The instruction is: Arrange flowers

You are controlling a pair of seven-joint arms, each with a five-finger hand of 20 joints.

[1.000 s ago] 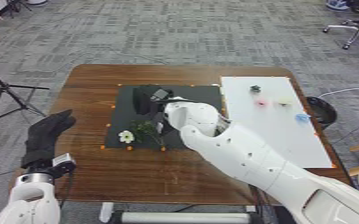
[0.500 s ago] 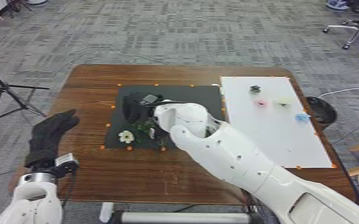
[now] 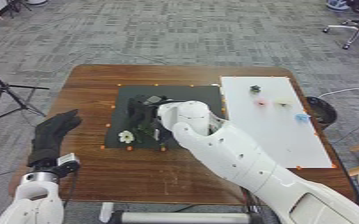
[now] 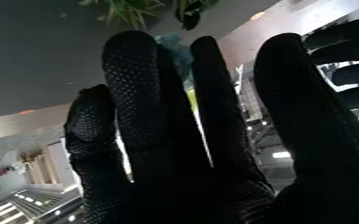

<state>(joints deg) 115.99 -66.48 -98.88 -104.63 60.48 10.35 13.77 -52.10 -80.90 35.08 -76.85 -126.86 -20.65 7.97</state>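
Note:
My right hand [image 3: 141,111] is over the dark mat [image 3: 191,95], just above the white flower [image 3: 127,136] and some dark greenery. In the right wrist view my right hand [image 4: 144,105] has its fingers extended and open. A pale blue flower [image 4: 174,44] shows behind them, with a strip of yellow-green in a gap between fingers. Green leaves [image 4: 133,9] are just beyond the fingertips. My left hand [image 3: 53,134] rests in the air at the table's left side, fingers straight.
On the white sheet [image 3: 264,135] at the right lie a dark green piece [image 3: 254,89], a pink flower [image 3: 262,102], a pale yellow flower [image 3: 283,101] and a blue flower [image 3: 302,117]. A black bin [image 3: 321,111] stands beside the table's right edge.
My right forearm has shifted left over the dark mat, and the right hand has come a little nearer and turned. My left hand has barely moved.

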